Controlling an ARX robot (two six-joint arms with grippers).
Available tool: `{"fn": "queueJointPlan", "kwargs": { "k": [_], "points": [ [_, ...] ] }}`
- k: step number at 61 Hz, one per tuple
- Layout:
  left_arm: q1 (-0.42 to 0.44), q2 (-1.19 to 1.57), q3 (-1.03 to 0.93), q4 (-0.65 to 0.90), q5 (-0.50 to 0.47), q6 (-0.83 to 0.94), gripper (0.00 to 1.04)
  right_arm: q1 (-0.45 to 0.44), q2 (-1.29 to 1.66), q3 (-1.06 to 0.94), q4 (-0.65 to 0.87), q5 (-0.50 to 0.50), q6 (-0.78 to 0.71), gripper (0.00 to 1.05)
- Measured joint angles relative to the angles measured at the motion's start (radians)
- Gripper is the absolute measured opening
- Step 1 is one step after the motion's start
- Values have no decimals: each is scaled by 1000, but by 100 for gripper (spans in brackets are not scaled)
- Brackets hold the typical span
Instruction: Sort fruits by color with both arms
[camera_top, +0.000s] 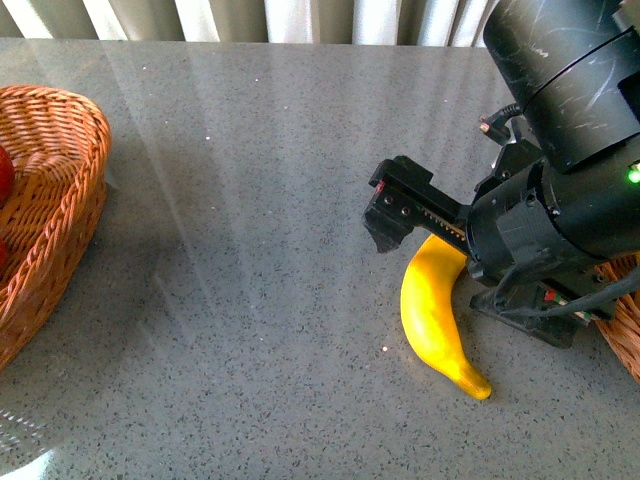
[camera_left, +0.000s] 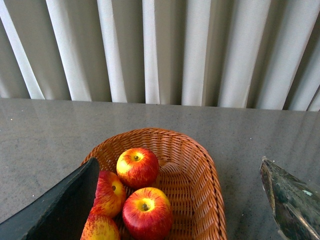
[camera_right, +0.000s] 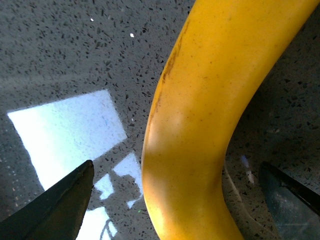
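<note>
A yellow banana (camera_top: 432, 315) lies on the grey stone table, right of centre. My right gripper (camera_top: 400, 215) hangs open over the banana's far end. In the right wrist view the banana (camera_right: 200, 125) fills the gap between the two dark fingers (camera_right: 65, 207), which stand apart on either side of it; contact cannot be told. In the left wrist view my left gripper (camera_left: 179, 162) is open above a wicker basket (camera_left: 200, 165) holding several red-and-yellow apples (camera_left: 137, 166), with nothing between its fingers. The left arm is out of the front view.
The apple basket (camera_top: 60, 200) sits at the table's left edge, with a red apple (camera_top: 4, 175) just showing. Another wicker basket (camera_top: 625, 320) is partly hidden behind the right arm (camera_top: 570, 190). Pale curtains (camera_left: 160, 50) hang behind the table.
</note>
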Motion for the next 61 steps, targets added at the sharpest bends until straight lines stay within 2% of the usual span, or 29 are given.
{"fn": "queueJointPlan", "kwargs": {
  "k": [16, 35, 41, 61],
  "points": [
    [0, 0, 0, 0, 0, 0, 96, 13, 29, 8, 7, 5, -6, 95],
    [0, 0, 0, 0, 0, 0, 96, 14, 35, 3, 12, -5, -6, 50],
    [0, 0, 0, 0, 0, 0, 96, 18, 19, -10, 16, -3, -7, 40],
    [0, 0, 0, 0, 0, 0, 96, 33, -187, -47, 79, 90, -112, 38]
  ]
}}
